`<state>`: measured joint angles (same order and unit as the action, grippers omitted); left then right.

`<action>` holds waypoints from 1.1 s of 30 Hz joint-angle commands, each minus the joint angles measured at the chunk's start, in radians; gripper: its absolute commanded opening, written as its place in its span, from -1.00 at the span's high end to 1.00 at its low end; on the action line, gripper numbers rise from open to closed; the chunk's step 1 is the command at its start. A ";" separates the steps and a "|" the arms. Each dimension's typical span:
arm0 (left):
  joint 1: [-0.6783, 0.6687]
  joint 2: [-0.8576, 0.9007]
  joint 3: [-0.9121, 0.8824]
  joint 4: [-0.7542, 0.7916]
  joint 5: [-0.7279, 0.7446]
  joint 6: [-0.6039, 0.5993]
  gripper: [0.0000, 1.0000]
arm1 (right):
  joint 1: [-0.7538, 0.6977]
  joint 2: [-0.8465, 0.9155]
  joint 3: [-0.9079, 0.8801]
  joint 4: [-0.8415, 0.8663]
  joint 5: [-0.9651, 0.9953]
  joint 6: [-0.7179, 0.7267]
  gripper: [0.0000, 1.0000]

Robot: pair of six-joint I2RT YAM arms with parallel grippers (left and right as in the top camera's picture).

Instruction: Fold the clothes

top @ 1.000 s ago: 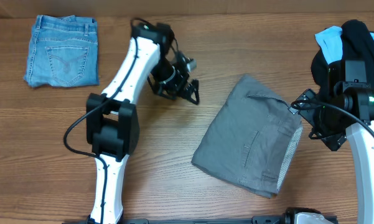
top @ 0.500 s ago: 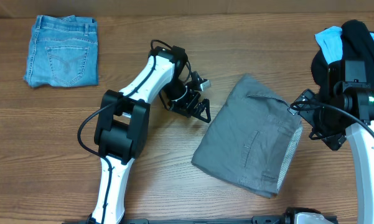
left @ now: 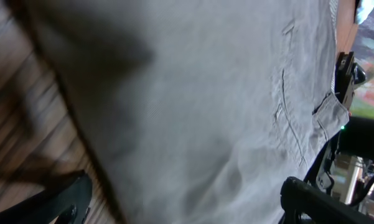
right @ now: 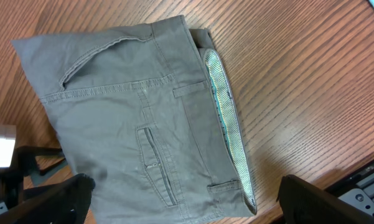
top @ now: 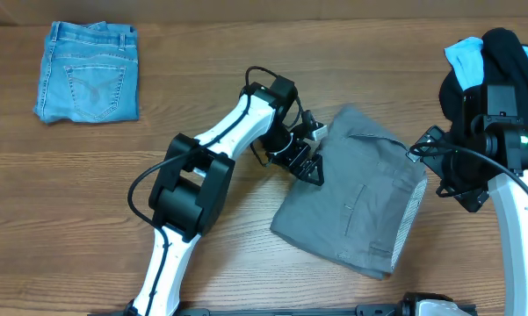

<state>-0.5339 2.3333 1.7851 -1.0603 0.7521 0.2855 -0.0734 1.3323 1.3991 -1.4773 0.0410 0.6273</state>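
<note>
The grey shorts (top: pixel 356 206) lie folded on the table right of centre, waistband toward the right. They fill the left wrist view (left: pixel 193 106) and show with waistband and back pocket in the right wrist view (right: pixel 137 118). My left gripper (top: pixel 312 156) is open at the shorts' upper left edge, its fingers (left: pixel 187 205) straddling the cloth edge. My right gripper (top: pixel 452 180) is open and empty just right of the waistband, above the shorts (right: pixel 187 199). Folded light-blue denim shorts (top: pixel 88 72) lie at the far left. A black garment (top: pixel 505 53) and a pale-blue garment (top: pixel 464 60) are heaped at the far right.
The wooden table (top: pixel 246 254) is bare in front of and left of the grey shorts. The heap of garments sits behind my right arm at the table's right edge.
My left gripper has moved right and back toward me across the table until it reached the grey shorts' left edge. The right arm and the clothes have not moved.
</note>
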 commanded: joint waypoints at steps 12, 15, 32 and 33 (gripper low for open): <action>-0.023 0.001 -0.066 0.132 -0.023 -0.055 -0.64 | -0.006 -0.010 0.021 0.001 0.010 -0.007 -1.00; -0.023 0.001 -0.066 0.135 -0.042 -0.055 -0.35 | -0.006 -0.010 0.021 0.001 0.010 -0.007 -1.00; 0.171 0.001 -0.006 0.106 -0.449 -0.086 0.31 | -0.006 -0.010 0.021 -0.024 0.011 -0.030 -1.00; 0.196 0.001 0.008 0.096 -0.458 -0.080 0.31 | -0.006 -0.010 0.021 -0.024 0.011 -0.030 -1.00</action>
<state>-0.4538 2.3150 1.7653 -0.9478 0.4969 0.2085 -0.0734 1.3323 1.3991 -1.5036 0.0410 0.6106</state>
